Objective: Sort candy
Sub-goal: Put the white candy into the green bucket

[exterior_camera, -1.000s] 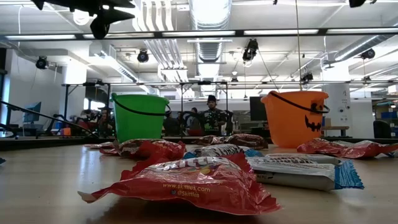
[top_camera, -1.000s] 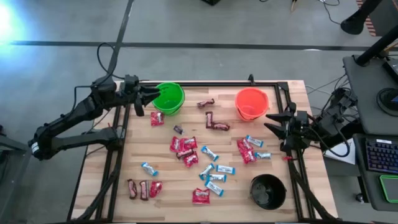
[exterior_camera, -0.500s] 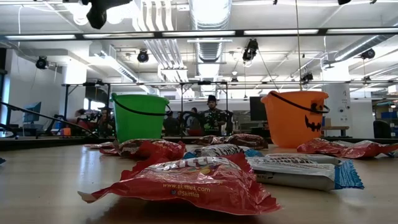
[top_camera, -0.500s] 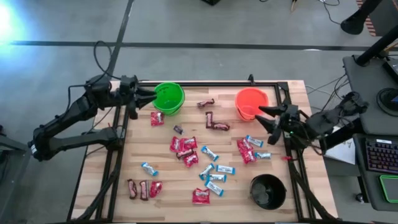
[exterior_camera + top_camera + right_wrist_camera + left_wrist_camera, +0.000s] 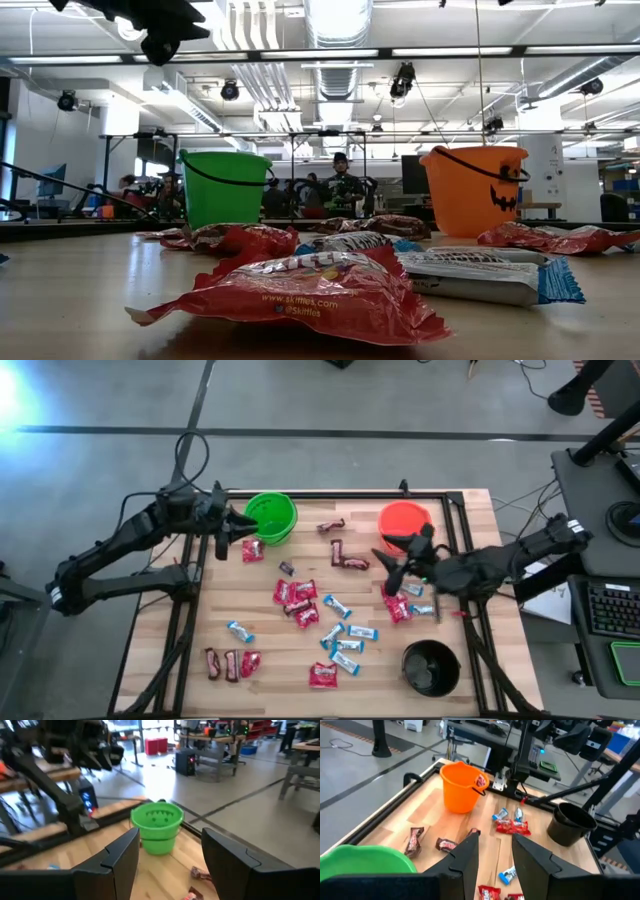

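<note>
Reaching in over the wooden table (image 5: 260, 615), the right gripper (image 5: 397, 557) hangs with fingers spread wide and empty beside the orange bucket (image 5: 404, 523), probably picking a target. Candy (image 5: 300, 600) lies scattered mid-table; next it must descend onto one piece. The left gripper (image 5: 240, 527), part-open and empty, waits by the green bucket (image 5: 272, 515).

Left arm reaching in from nine o'clock, elbow bent, left gripper (image 5: 243, 528) hovering near the table's ten o'clock edge, fingers (image 5: 468, 859) parted with a narrow gap and nothing between them. Right arm stretching in from three o'clock, extended high across the board, right gripper (image 5: 392, 552) pointing toward nine o'clock, fingers (image 5: 116, 861) spread wide and empty.
</note>
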Tool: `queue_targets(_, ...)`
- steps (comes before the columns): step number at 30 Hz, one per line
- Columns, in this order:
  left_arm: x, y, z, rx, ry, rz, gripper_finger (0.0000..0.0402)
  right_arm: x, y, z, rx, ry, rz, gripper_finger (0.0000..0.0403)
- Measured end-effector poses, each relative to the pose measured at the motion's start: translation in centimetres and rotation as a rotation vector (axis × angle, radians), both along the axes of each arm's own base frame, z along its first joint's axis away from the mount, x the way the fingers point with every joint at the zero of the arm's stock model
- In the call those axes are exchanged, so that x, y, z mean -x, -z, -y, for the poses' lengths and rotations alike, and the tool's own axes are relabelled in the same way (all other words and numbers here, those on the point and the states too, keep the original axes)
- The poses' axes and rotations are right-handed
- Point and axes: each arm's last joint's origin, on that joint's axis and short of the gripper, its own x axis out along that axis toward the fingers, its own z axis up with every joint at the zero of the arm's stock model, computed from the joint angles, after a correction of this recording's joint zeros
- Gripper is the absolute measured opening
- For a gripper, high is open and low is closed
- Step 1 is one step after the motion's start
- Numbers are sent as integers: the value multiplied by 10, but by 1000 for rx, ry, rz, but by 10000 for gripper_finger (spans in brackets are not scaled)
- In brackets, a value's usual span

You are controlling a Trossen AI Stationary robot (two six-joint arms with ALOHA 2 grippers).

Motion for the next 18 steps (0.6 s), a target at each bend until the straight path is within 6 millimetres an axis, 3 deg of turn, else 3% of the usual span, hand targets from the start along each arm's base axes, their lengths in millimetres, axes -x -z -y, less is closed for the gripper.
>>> queue_targets(3, 0, 4, 0, -2, 23, -40, 101, -14, 3, -2, 12, 13, -55, 203)
queue_targets(9, -3, 13, -1, -12, 44, -114, 101, -33, -9, -3, -9, 53, -93, 203)
queue_targets(18, -17, 29, -10, -33, 91, -237, 100, -41, -23, -6, -18, 65, -143, 203)
